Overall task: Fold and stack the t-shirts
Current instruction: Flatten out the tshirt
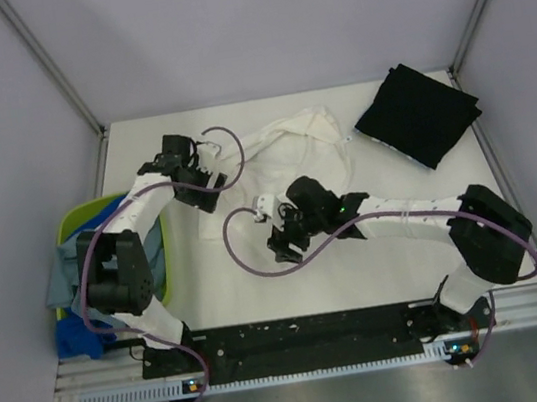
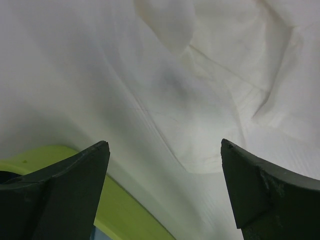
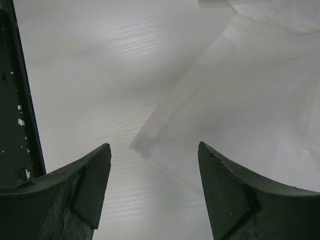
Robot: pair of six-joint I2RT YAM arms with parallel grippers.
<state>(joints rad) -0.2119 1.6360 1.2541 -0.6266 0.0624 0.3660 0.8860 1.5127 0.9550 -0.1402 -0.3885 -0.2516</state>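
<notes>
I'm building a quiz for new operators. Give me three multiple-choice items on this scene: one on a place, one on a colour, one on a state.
1. Where on the table lies the black shirt? A back right; B front left; C centre.
2. Colour of the basket? A red; B lime green; C grey.
3. The right gripper is: A shut on cloth; B open; C out of view.
Answers: A, folded by the far right corner; B, its rim shows green; B, its jaws stand apart over the white shirt.
</notes>
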